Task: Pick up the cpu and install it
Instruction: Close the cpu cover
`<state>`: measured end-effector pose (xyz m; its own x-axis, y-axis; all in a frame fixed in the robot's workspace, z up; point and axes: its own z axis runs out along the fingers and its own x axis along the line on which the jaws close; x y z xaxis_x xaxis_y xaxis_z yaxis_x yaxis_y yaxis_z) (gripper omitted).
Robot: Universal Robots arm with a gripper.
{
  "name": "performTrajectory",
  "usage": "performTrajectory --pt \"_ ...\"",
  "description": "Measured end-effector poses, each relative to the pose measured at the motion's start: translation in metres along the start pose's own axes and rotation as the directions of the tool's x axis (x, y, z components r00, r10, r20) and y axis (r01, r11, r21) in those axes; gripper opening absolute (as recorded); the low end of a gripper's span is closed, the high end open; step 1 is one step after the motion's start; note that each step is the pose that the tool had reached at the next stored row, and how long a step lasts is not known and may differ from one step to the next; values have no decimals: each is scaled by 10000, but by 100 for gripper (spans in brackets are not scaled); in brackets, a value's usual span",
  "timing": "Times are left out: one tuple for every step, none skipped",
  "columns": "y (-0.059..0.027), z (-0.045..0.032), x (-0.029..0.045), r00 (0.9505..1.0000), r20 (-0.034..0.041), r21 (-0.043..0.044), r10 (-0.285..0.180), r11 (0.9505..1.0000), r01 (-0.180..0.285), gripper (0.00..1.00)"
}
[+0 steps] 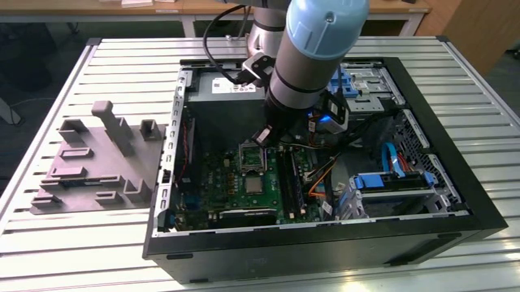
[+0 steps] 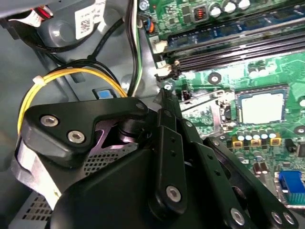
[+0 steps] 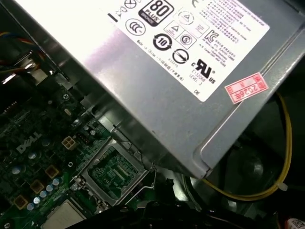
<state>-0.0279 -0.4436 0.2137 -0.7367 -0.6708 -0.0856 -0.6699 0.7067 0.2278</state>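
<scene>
The cpu (image 1: 254, 185) is a small pale silvery square lying flat on the green motherboard inside the open computer case. It also shows in the second wrist view as the cpu (image 2: 261, 107) and in the first wrist view as the cpu (image 3: 64, 218). Beside it is the silvery metal socket frame (image 1: 252, 159), standing open with green board showing through it (image 3: 113, 172). My gripper (image 1: 264, 137) hangs over the far end of that socket, close to the power supply. In the second wrist view the gripper (image 2: 164, 95) narrows to one closed tip, shut on nothing, apart from the cpu.
A grey moulded tray (image 1: 89, 170) rests on the slatted table at the exterior view's left of the case. The silver power supply (image 3: 167, 71) sits tight against the socket's far side. Memory slots (image 2: 228, 43), yellow cables (image 2: 71, 71) and a blue drive bay (image 1: 390, 180) crowd the case.
</scene>
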Motion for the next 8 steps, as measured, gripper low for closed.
performTrajectory --pt "4 13 -6 10000 1 -2 -3 10000 3 11" --pt "8 26 -11 10000 1 -2 -6 10000 6 11" --pt "9 39 -14 10000 -1 -2 -9 10000 9 11" --pt "9 52 -15 10000 -1 -1 -13 10000 13 11" --pt "8 65 -16 10000 -2 -1 -16 10000 16 11" --pt "7 78 -16 10000 -3 0 -20 10000 20 11" --pt "5 92 -16 10000 -3 0 -25 10000 25 11" --pt "2 105 -16 10000 -2 0 -29 10000 29 11"
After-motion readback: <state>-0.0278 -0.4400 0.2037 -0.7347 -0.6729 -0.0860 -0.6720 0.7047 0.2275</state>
